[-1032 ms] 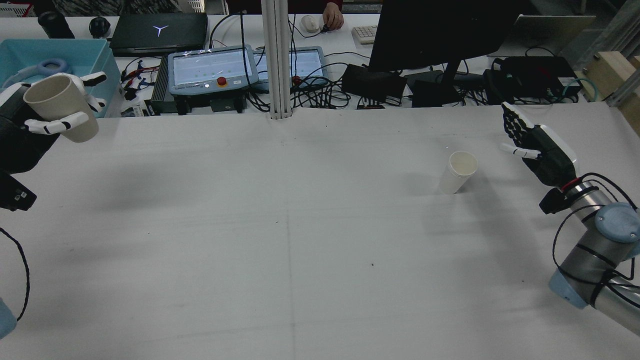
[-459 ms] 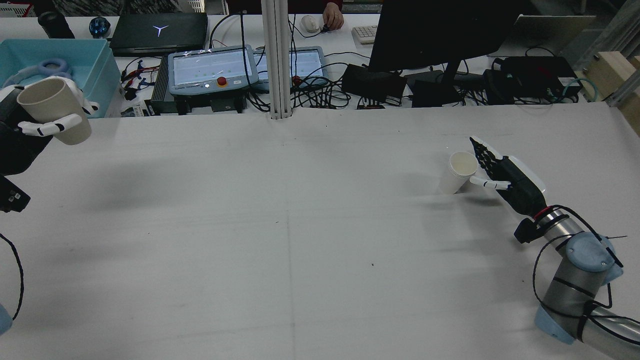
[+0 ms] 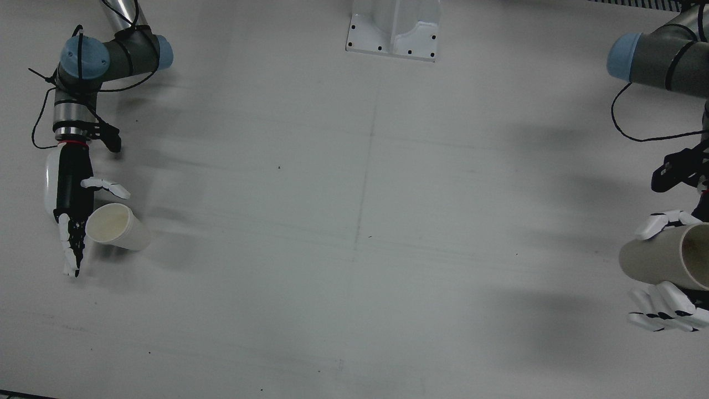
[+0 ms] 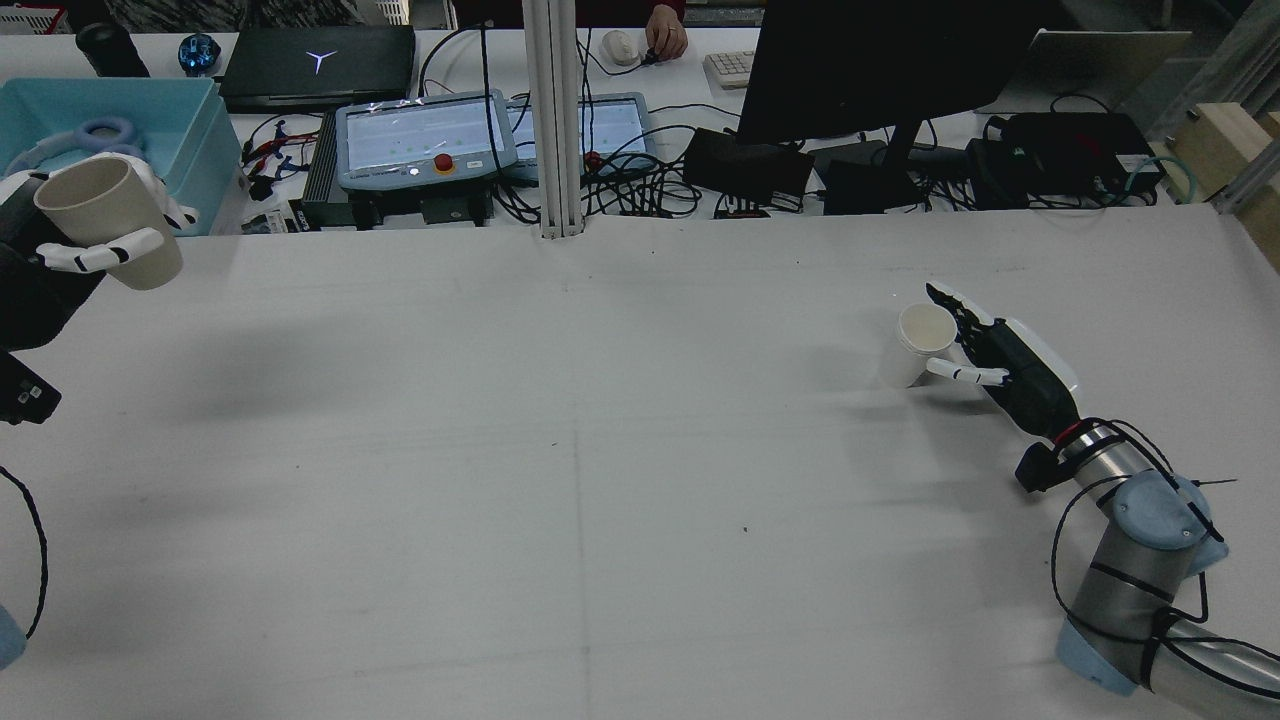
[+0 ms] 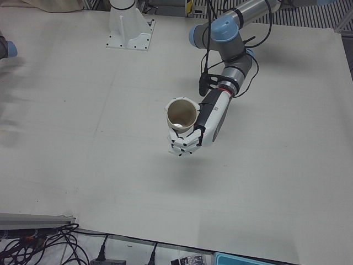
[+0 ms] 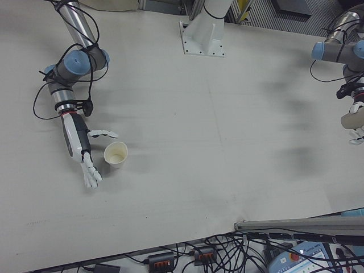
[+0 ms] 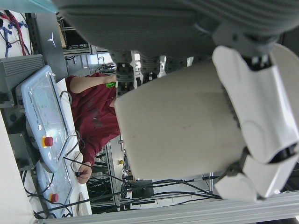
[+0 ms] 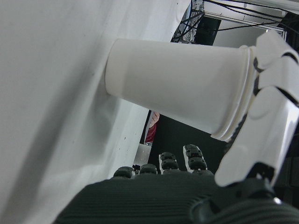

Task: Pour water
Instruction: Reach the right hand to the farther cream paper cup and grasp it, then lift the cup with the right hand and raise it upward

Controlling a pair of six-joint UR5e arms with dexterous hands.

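A white paper cup (image 4: pixel 912 352) stands upright on the table's right side, also seen from above (image 3: pixel 117 227) (image 6: pixel 116 154). My right hand (image 4: pixel 1000 362) (image 3: pixel 72 206) (image 6: pixel 77 142) lies right beside it, open, fingers stretched straight past the cup's far side. Its thumb (image 8: pixel 264 135) rests at the white cup's (image 8: pixel 177 93) rim. My left hand (image 4: pixel 58 262) (image 5: pixel 202 125) (image 3: pixel 662 308) is shut on a beige cup (image 4: pixel 106 222) (image 5: pixel 182 116) (image 3: pixel 664 258) (image 7: pixel 182 126), held in the air over the table's left edge and leaning a little.
Behind the table's far edge are a light blue bin (image 4: pixel 190 120), two teach pendants (image 4: pixel 425 135), a monitor (image 4: pixel 860 60), cables and a person's hand (image 4: pixel 664 32). A white post (image 4: pixel 556 120) rises at the back centre. A white pedestal on a plate (image 3: pixel 394 27) stands between the arms.
My right hand has swept in from the right and lowered beside the white cup, which now stands between thumb and fingers. The left hand with the beige cup shifted slightly left.
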